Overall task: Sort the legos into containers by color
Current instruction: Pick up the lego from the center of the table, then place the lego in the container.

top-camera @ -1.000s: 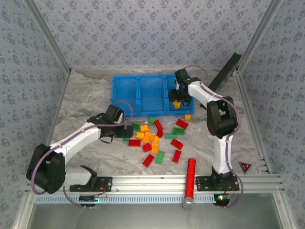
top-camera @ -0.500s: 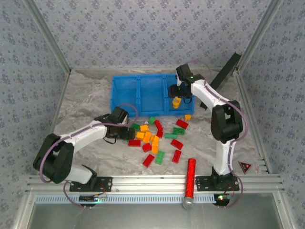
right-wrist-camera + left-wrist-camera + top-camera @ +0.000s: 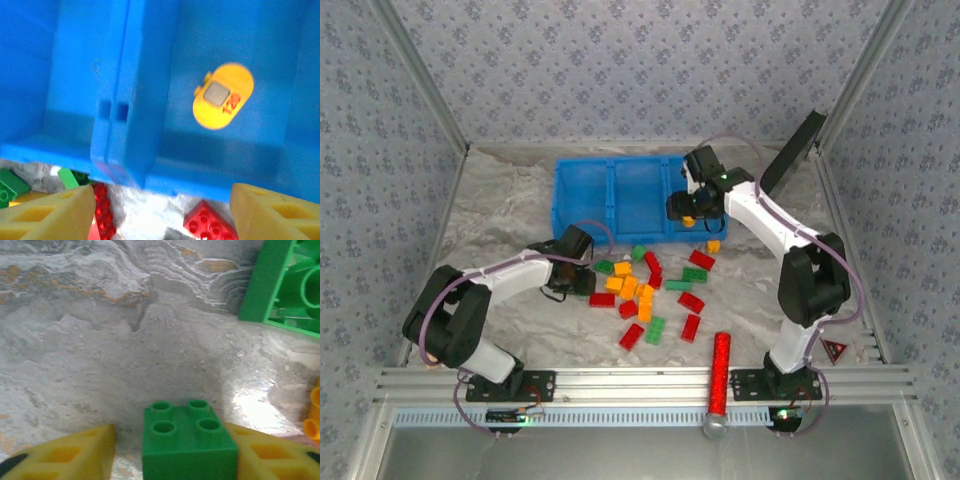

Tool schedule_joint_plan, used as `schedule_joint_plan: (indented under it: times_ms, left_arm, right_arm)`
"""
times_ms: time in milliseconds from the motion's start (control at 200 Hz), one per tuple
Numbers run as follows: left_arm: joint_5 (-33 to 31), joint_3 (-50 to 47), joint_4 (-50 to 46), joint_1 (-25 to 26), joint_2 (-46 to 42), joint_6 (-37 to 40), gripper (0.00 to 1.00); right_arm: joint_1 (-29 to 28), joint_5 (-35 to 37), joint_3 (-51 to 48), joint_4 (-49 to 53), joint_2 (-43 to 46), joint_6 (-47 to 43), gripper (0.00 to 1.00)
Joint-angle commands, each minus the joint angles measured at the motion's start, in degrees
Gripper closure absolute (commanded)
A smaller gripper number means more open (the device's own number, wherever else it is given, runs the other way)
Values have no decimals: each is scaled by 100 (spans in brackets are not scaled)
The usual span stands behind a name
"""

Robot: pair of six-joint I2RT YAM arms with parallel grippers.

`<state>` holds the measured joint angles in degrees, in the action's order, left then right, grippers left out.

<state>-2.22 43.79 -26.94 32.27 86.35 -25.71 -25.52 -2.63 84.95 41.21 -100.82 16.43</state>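
Between the fingers of my left gripper (image 3: 170,432) a green four-stud lego (image 3: 187,440) stands on the table. The right finger (image 3: 270,455) touches it and a gap remains at the left finger (image 3: 70,455). In the top view this left gripper (image 3: 588,268) is at the left edge of the pile of red, green and orange legos (image 3: 645,290). My right gripper (image 3: 162,192) is open over the front wall of the blue tray (image 3: 125,100), by its right container. A yellow oval piece (image 3: 222,96) lies on that container's floor. From above, the right gripper (image 3: 687,210) hangs over the tray (image 3: 582,190).
An upturned green lego (image 3: 285,290) and an orange one (image 3: 314,412) lie near the left gripper. Red legos (image 3: 210,222) sit just outside the tray wall. A red cylinder (image 3: 720,372) lies by the front rail. A black bar (image 3: 790,150) leans at the back right.
My left gripper has come down at the pile's edge and its jaws have narrowed around the green lego. The right gripper has widened and shifted slightly left over the tray.
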Motion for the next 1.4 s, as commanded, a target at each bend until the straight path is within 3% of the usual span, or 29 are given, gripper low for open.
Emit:
schedule_joint_plan:
  times_ms: [0,210,430,830,1124,1399]
  left_arm:
    - [221,99,123,35,192,5,54]
    - [154,60,85,42,150,23,71]
    - [86,276,-101,26,-16,175,81]
    - [-594,2002,-1028,-53,-670,859,84]
    - [-1230,2592,2,-352,185,925,86]
    - [-1048,3218,306,-825,1350,921,86]
  right_arm:
    - [-139,-23,-414,347,386,268,27]
    - [-368,-90,-1247,625,1140,845,27]
    - [-535,-185,-2242,713,1851,1979,27]
    - [-1522,-258,-3317,414,2659,3326,25]
    - [-2042,14,-3740,388,3003,3970,24]
    - [-2211,-104,-4019,327,3043,4255,23]
